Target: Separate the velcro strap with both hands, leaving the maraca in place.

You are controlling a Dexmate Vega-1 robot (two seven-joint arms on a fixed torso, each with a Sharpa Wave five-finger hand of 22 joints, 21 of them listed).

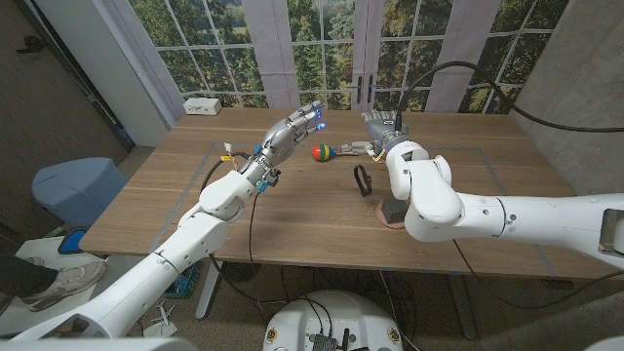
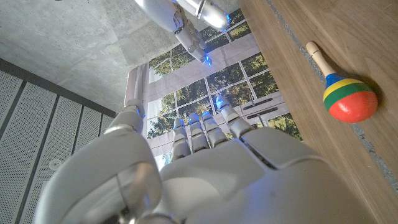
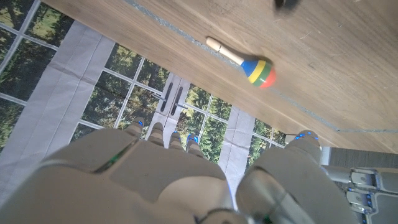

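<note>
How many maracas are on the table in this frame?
1. The maraca lies on the wooden table between the left hand and the right hand, touched by neither. The right arm could hide others.

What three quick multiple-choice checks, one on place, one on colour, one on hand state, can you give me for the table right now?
1. The maraca lies:
A. between the two hands
B. at the table's near edge
C. on the white box

2. The maraca's head is:
A. plain black
B. red, green, yellow and blue
C. all white

3. The left hand is:
A. gripping the velcro strap
B. gripping the maraca
C. open, holding nothing

Key: 1 A, it sits between the left hand and the right hand. 2 B, its bands show. 3 C, its fingers are spread on nothing.
</note>
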